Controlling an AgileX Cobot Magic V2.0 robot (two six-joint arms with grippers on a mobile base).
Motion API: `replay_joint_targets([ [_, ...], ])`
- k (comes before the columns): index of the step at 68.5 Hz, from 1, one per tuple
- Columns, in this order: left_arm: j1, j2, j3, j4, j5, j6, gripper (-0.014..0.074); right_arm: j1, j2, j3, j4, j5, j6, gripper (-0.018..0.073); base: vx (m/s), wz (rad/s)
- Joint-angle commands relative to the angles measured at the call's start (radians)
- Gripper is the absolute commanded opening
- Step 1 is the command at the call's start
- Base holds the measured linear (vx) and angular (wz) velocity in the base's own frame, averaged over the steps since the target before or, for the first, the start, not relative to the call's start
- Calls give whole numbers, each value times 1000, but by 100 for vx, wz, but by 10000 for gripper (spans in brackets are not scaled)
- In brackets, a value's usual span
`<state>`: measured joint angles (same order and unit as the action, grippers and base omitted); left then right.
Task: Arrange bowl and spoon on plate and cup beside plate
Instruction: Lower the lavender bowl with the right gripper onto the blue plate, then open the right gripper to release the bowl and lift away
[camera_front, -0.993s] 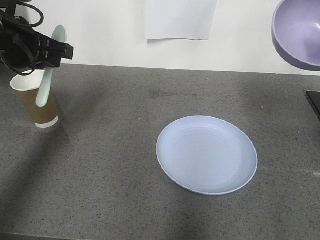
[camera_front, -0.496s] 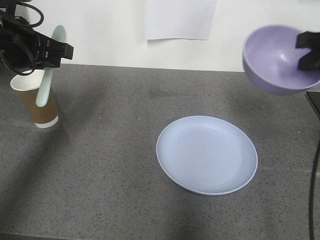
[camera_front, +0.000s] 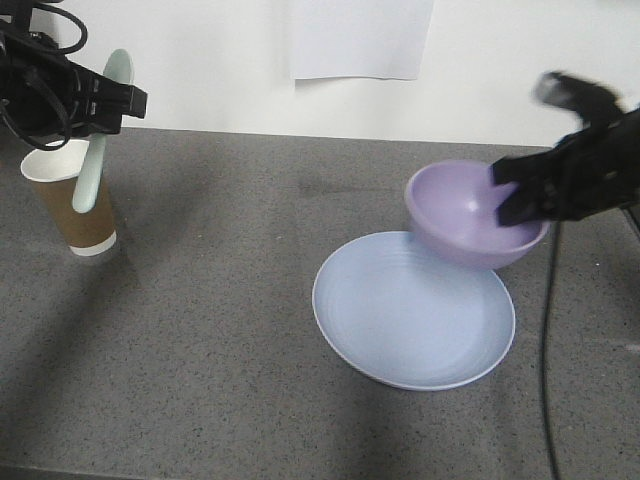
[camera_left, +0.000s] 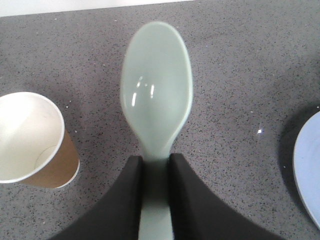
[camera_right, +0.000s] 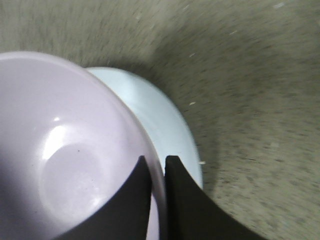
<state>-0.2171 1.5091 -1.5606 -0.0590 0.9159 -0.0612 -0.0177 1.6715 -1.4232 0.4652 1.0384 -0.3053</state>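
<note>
**Front view.** I see the left claw (camera_front: 118, 100) raised at the left edge, clenched on the spoon (camera_front: 98, 160). The spoon hangs nearly upright with its oval head on top. Its lower end overlaps the cup (camera_front: 76, 205) in this view, and I cannot tell from here whether they touch. The cup stands upright on the grey counter (camera_front: 220, 320), well apart from the plate (camera_front: 400, 340). The plate lies flat, right of centre. The right claw (camera_front: 508, 195), blurred, grasps the bowl (camera_front: 462, 215) by its right-hand rim. The bowl sits over the plate's far right edge, mouth up and slightly tilted. I cannot tell whether its base touches the plate. A white sheet (camera_front: 362, 38) hangs on the wall behind, and a dark cable (camera_front: 547, 350) trails down at the right.

**Left wrist view.** Two dark fingers (camera_left: 125, 205) pinch the spoon's handle, with the head pointing away above the counter. The cup is at lower left, its white inside in view, and it is apart from the spoon. A sliver of the plate shows at the right edge.

**Right wrist view.** One finger (camera_right: 187, 205) is outside the bowl's rim and the other is inside it, so the rim is gripped between them. The plate shows just beyond the bowl. The counter is blurred.
</note>
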Motion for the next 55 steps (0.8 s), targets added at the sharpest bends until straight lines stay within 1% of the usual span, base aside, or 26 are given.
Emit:
replay_joint_targets([
  [1, -5, -32, -26, -8, -63, -2, -6, 79, -2, -30, -43, -40, -11, 55, 0, 0],
  [12, -5, -32, -26, -8, -55, -2, -6, 185, 59, -30, -126, -52, 6, 77, 0, 0],
  [22, -5, -32, -26, -8, -53, -2, -6, 234, 105, -30, -151, -58, 17, 88, 0, 0],
  [29, -5, -32, -26, -8, -47, -2, -6, 235, 129, -30, -147, -61, 31, 92, 0, 0],
  [41, -5, -32, -26, -9, -44, -2, -6, 233, 142, -30, -185, -79, 49, 116, 0, 0],
  [48, -5, -32, -26, -9, -44, -2, -6, 233, 142, -30, -198, -84, 61, 153, 0, 0],
  [55, -5, -32, -26, -9, -44, -2, -6, 233, 142, -30, -198, -86, 61, 214, 0, 0],
])
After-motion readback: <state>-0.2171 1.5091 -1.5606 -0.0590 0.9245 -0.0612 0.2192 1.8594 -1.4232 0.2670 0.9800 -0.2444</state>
